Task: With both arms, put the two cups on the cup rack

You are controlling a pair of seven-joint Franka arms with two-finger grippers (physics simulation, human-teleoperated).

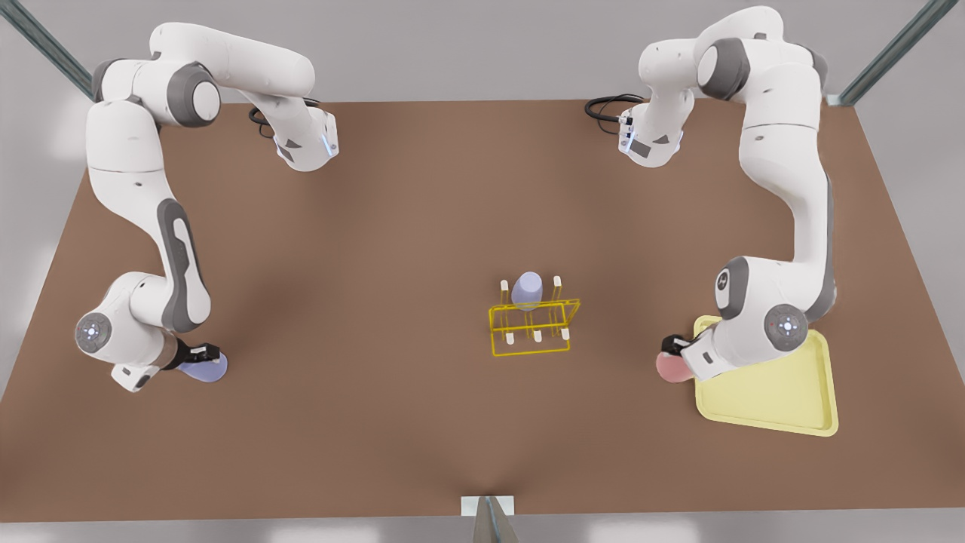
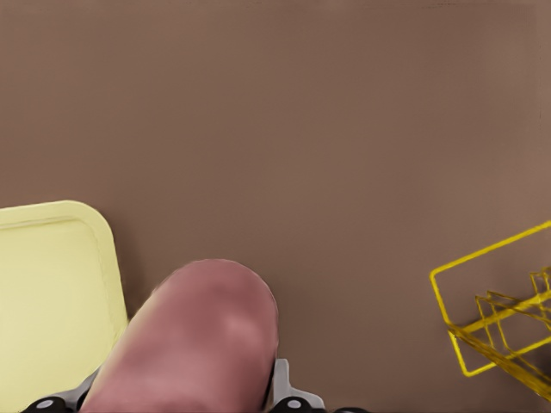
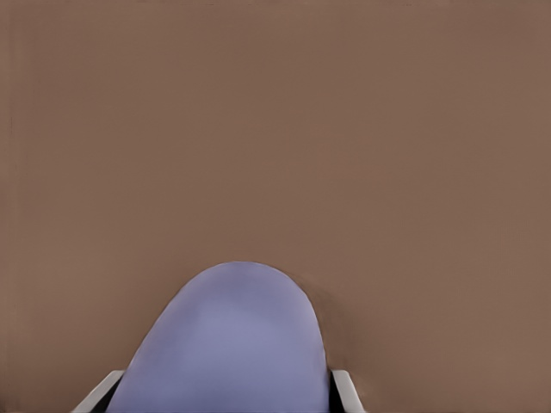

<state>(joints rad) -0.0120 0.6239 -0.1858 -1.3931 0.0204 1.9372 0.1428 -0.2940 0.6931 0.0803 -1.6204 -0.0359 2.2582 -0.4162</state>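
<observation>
Jaws: left gripper (image 1: 673,351) clamps pink cup (image 1: 671,367) beside tray (image 1: 784,392); right gripper (image 1: 202,353) clamps lavender cup (image 1: 205,369). Rack (image 1: 531,326) mid-desk.

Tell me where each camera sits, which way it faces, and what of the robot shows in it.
Front view: high above the table, looking down; both arms, yellow rack, lavender tumbler on the rack, tray.
Left wrist view: on the left gripper, looking past the pink cup it grips toward the rack; finger bases show.
Right wrist view: on the right gripper, looking past the lavender cup; finger edges show.
Shared: front and left wrist views show rack, tray, pink cup.
</observation>
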